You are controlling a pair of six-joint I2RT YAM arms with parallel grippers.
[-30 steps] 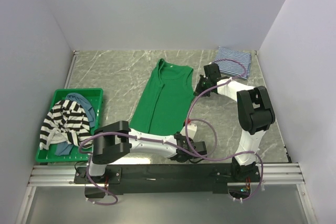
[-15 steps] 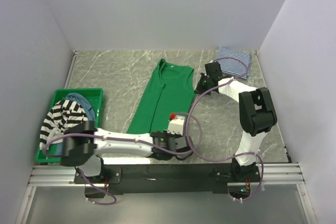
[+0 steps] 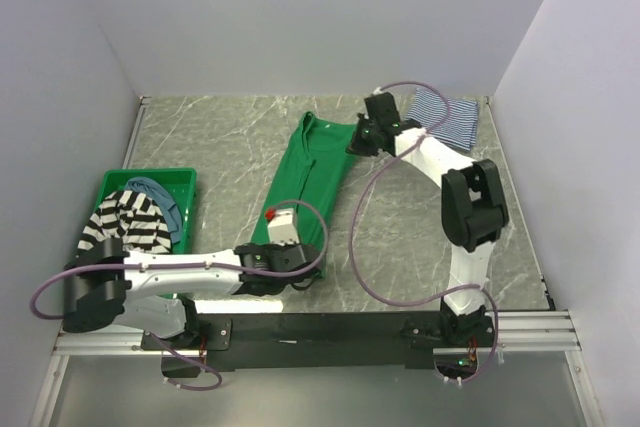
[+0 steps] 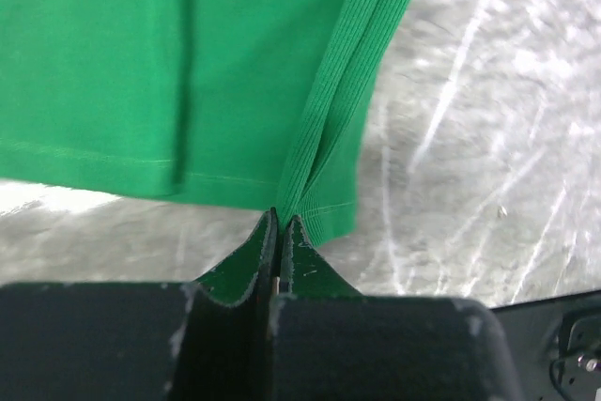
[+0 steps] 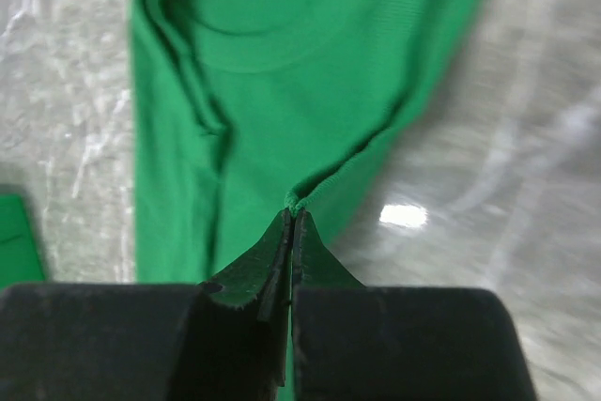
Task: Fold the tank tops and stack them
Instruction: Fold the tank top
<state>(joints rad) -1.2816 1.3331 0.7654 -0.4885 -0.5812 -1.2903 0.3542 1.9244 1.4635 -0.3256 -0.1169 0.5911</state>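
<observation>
The plain green tank top [image 3: 305, 187] lies lengthwise on the marble table, now narrowed into a folded strip. My left gripper [image 3: 283, 259] is shut on its near hem edge [image 4: 310, 204]. My right gripper [image 3: 362, 137] is shut on its far shoulder edge [image 5: 300, 196]. The thin navy-white striped top [image 3: 445, 115] lies folded at the far right corner. The bold black-white striped top [image 3: 125, 232] and the dusty blue top [image 3: 158, 197] lie bunched in the green bin [image 3: 182, 182].
The green plastic bin stands at the left near edge. White walls close in the table on three sides. Purple cables loop off both arms.
Both grippers took hold of the green top's right edge and carried it leftward, folding the top over itself. The left arm swung left along the near edge; the right moved from the striped top's side.
</observation>
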